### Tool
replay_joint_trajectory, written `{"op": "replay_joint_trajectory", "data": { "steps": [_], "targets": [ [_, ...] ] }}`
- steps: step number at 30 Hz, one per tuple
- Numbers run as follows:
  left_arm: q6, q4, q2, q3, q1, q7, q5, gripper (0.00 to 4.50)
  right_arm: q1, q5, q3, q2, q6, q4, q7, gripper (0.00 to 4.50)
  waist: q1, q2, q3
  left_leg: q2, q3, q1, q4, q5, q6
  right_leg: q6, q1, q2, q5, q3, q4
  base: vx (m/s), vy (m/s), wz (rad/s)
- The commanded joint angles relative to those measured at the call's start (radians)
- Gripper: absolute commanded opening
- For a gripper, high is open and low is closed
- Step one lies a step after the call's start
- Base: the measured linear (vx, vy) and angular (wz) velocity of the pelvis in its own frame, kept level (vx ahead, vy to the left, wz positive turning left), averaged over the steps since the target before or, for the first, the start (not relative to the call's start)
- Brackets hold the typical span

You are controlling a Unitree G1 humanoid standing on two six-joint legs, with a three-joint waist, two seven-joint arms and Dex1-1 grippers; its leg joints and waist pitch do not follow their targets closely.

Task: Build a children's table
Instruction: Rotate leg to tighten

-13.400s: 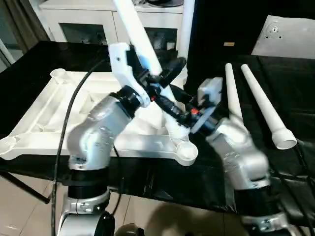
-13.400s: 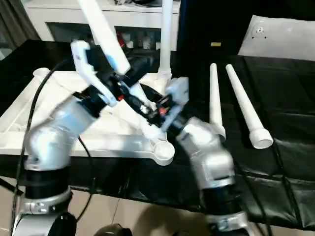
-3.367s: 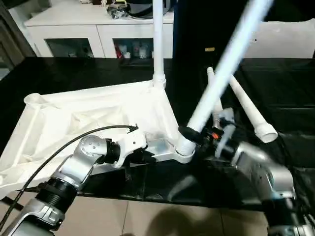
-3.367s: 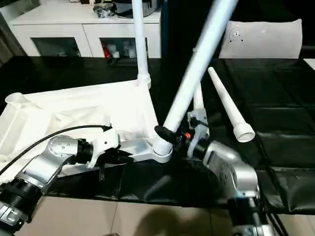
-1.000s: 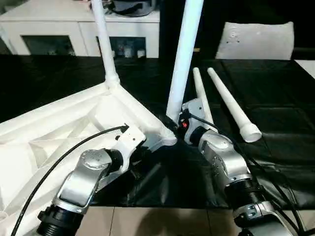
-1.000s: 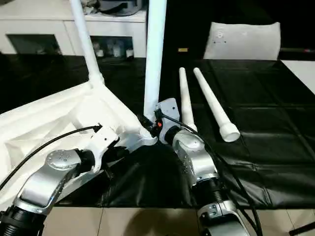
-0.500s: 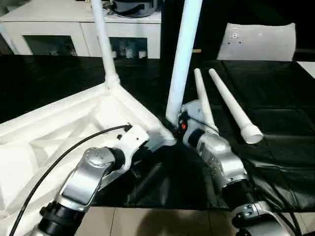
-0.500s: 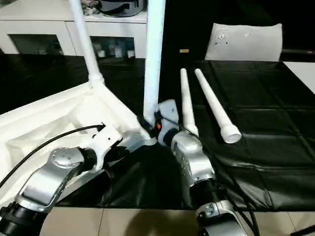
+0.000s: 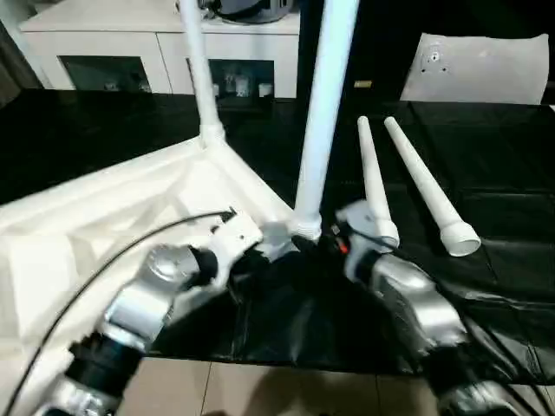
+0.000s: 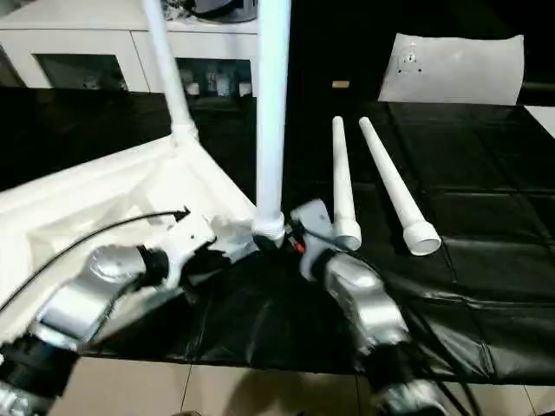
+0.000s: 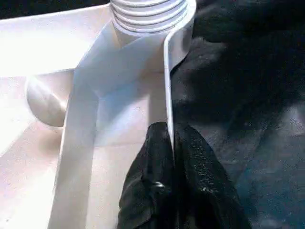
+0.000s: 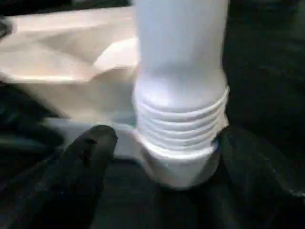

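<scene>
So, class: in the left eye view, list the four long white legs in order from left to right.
Far upright white tapered tubular leg → near upright white leg in the corner socket → left loose white leg lying on the black cover → right loose white leg.

I see even indoor light overhead; my forearms smear with motion blur, the upright leg [image 9: 323, 113] glares pale, wrist views soft.

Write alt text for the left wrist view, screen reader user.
The left gripper is shut on the thin side rim of the white tabletop, one black finger on each side. Beyond it, a leg's threaded end sits in the corner socket; black table cover lies alongside.
</scene>
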Motion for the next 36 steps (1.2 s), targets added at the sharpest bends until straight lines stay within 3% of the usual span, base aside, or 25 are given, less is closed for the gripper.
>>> {"op": "replay_joint_trajectory", "data": {
  "steps": [1, 5, 6, 8, 14, 15, 16, 21, 24, 25, 30, 32, 36],
  "targets": [
    [-0.066, 0.033, 0.025, -0.028, -0.022, -0.056, 0.013, 0.0, 0.017, 0.008, 0.009, -0.025, 0.02, -0.047, 0.043, 4.34, 0.007, 0.006, -0.051, 0.084, -0.038, -0.001, -0.072, -0.21, 0.066, -0.147, 0.048, -0.108, -0.265, 0.073, -0.078, 0.0, 0.0, 0.0],
    [-0.146, 0.079, 0.055, -0.063, -0.039, -0.136, 0.011, 0.0, 0.036, 0.023, -0.012, -0.07, 0.024, -0.111, 0.079, 4.47, 0.014, 0.011, -0.054, 0.087, -0.037, -0.002, -0.068, -0.166, 0.075, -0.172, 0.049, -0.109, -0.2, 0.072, -0.068, 0.0, 0.0, 0.0],
    [-0.219, 0.123, 0.069, -0.082, -0.05, -0.195, 0.009, 0.0, 0.038, 0.026, -0.021, -0.114, 0.018, -0.142, 0.11, 4.47, 0.018, 0.021, -0.052, 0.084, -0.037, -0.002, -0.066, -0.162, 0.08, -0.174, 0.048, -0.109, -0.199, 0.072, -0.07, 0.0, 0.0, 0.0],
    [-0.269, 0.153, 0.076, -0.094, -0.062, -0.238, 0.007, 0.0, 0.047, 0.035, -0.016, -0.153, 0.012, -0.177, 0.158, 4.47, 0.025, 0.016, -0.054, 0.085, -0.035, 0.0, -0.064, -0.154, 0.087, -0.168, 0.05, -0.107, -0.188, 0.072, -0.07, 0.0, 0.0, 0.0],
    [-0.354, 0.216, 0.083, -0.121, -0.094, -0.344, -0.006, 0.0, 0.068, 0.071, 0.005, -0.234, 0.038, -0.249, 0.284, 4.47, 0.048, 0.016, -0.057, 0.089, -0.032, 0.001, -0.059, -0.135, 0.098, -0.172, 0.051, -0.111, -0.187, 0.07, -0.065, 0.0, 0.0, 0.0],
    [-0.38, 0.23, 0.088, -0.135, -0.105, -0.401, -0.015, 0.0, 0.065, 0.067, 0.027, -0.262, 0.047, -0.261, 0.331, 4.47, 0.051, 0.026, -0.057, 0.09, -0.034, 0.001, -0.059, -0.135, 0.093, -0.177, 0.049, -0.112, -0.186, 0.069, -0.064, 0.0, 0.0, 0.0],
    [-0.386, 0.231, 0.089, -0.139, -0.107, -0.411, -0.015, 0.0, 0.064, 0.061, 0.033, -0.267, 0.045, -0.261, 0.337, 4.47, 0.051, 0.021, -0.058, 0.093, -0.034, 0.001, -0.059, -0.135, 0.093, -0.175, 0.05, -0.11, -0.179, 0.069, -0.063, 0.0, 0.0, 0.0],
    [-0.46, 0.273, 0.092, -0.168, -0.131, -0.499, -0.012, 0.0, 0.046, 0.035, 0.087, -0.3, 0.03, -0.251, 0.398, 4.47, 0.059, 0.026, -0.057, 0.09, -0.033, 0.001, -0.058, -0.152, 0.088, -0.173, 0.05, -0.112, -0.203, 0.069, -0.065, 0.0, 0.0, 0.0],
    [-0.499, 0.295, 0.093, -0.184, -0.147, -0.525, 0.006, 0.0, 0.026, 0.024, 0.097, -0.293, 0.024, -0.216, 0.41, 4.47, 0.061, 0.017, -0.059, 0.091, -0.033, 0.001, -0.057, -0.142, 0.083, -0.174, 0.051, -0.114, -0.2, 0.069, -0.062, 0.0, 0.0, 0.0],
    [-0.502, 0.298, 0.093, -0.185, -0.148, -0.528, 0.007, 0.0, 0.021, 0.026, 0.097, -0.291, 0.026, -0.21, 0.412, 4.47, 0.063, 0.019, -0.059, 0.09, -0.033, 0.0, -0.056, -0.139, 0.085, -0.174, 0.05, -0.113, -0.205, 0.068, -0.062, 0.0, 0.0, 0.0],
    [-0.536, 0.328, 0.093, -0.192, -0.161, -0.552, 0.017, 0.0, -0.004, 0.058, 0.106, -0.282, 0.04, -0.182, 0.452, 4.06, 0.07, 0.016, -0.063, 0.092, -0.032, -0.001, -0.052, -0.109, 0.093, -0.175, 0.051, -0.113, -0.175, 0.068, -0.055, 0.0, 0.0, 0.0],
    [-0.543, 0.335, 0.094, -0.192, -0.164, -0.555, 0.018, 0.0, -0.009, 0.066, 0.109, -0.281, 0.047, -0.179, 0.468, 3.68, 0.071, 0.016, -0.063, 0.092, -0.032, -0.001, -0.052, -0.11, 0.094, -0.178, 0.052, -0.115, -0.177, 0.068, -0.055, 0.0, 0.0, 0.0],
    [-0.556, 0.35, 0.093, -0.191, -0.167, -0.557, 0.019, 0.0, -0.016, 0.069, 0.115, -0.279, 0.05, -0.17, 0.486, 3.57, 0.071, 0.014, -0.062, 0.089, -0.03, -0.002, -0.052, -0.126, 0.089, -0.168, 0.051, -0.113, -0.212, 0.067, -0.058, 0.0, 0.0, 0.0]
  ]
}}
